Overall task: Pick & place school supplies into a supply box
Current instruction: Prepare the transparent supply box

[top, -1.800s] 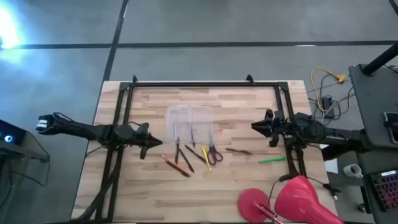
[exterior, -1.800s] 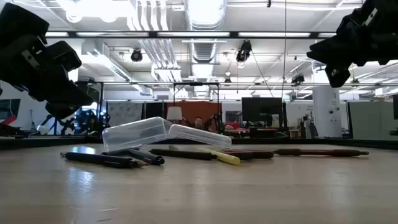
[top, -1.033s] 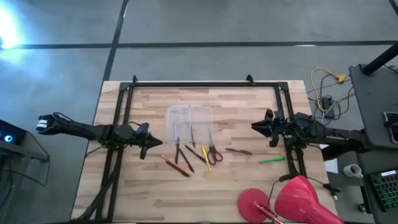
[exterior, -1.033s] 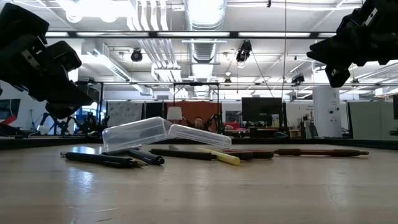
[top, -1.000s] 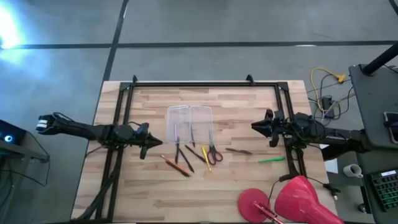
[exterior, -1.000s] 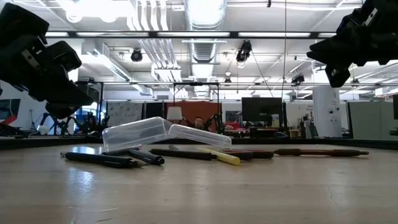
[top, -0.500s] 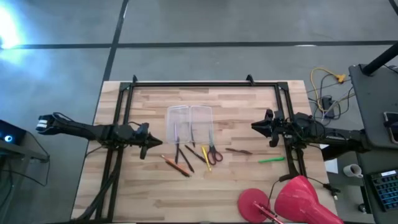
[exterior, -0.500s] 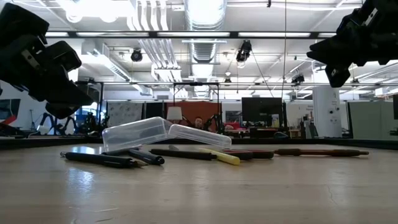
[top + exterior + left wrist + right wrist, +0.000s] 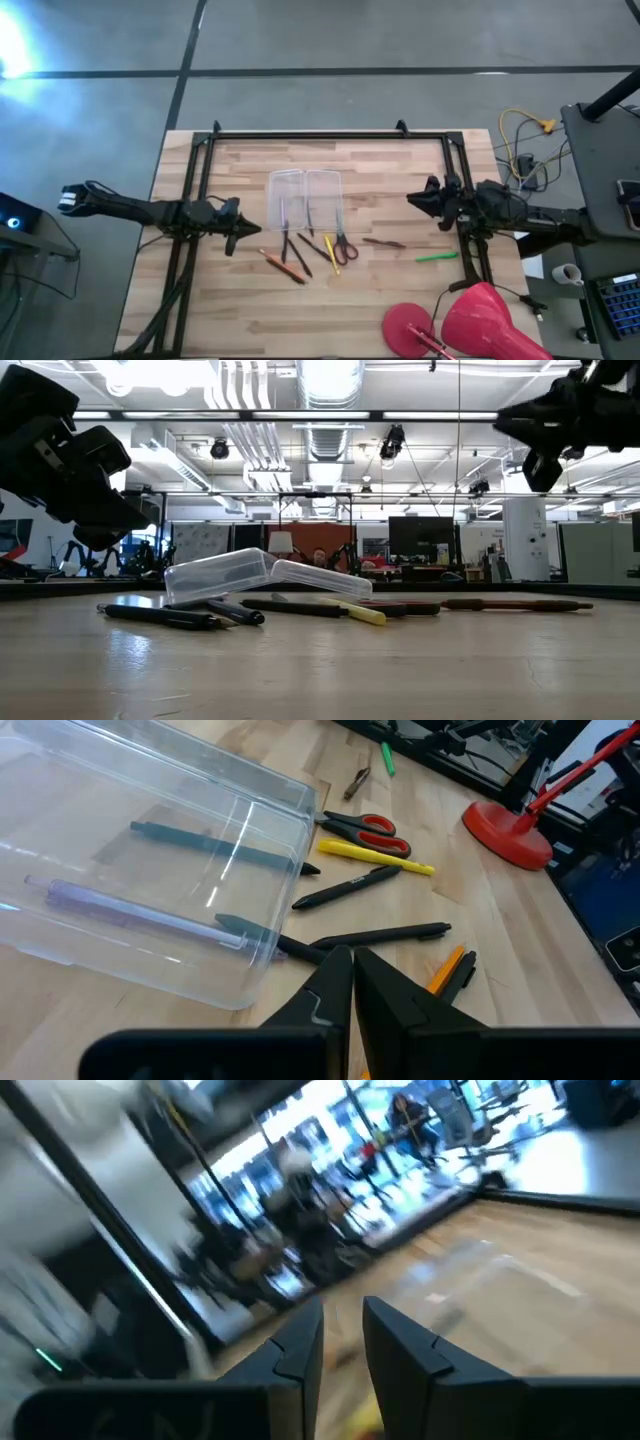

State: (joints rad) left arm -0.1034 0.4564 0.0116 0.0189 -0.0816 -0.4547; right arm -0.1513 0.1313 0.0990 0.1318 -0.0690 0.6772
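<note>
The supply box [image 9: 305,198] lies open on the table's middle, both clear halves raised at the hinge, with a dark green pen [image 9: 215,842] and a pale purple pen [image 9: 130,908] sticking out from under it. Just in front of it lie black pens [image 9: 313,246], a yellow pen [image 9: 331,250], an orange pencil [image 9: 283,267] and red-handled scissors [image 9: 345,247]. A brown pencil [image 9: 384,243] and a green pen [image 9: 437,257] lie farther right. My left gripper [image 9: 245,228] hovers shut, left of the box. My right gripper [image 9: 410,200] hovers high to the box's right, with a narrow gap between its fingers [image 9: 300,1342].
A red dome lamp [image 9: 470,320] stands at the table's near right corner. A black frame [image 9: 330,135] runs along the far edge and down both sides. Yellow-tipped cables [image 9: 530,130] lie off the table's right side. Bare wood shows near the front edge.
My right gripper has risen a little and turned slightly; its wrist picture is smeared by the motion. The left arm, the box and the supplies have stayed where they were.
</note>
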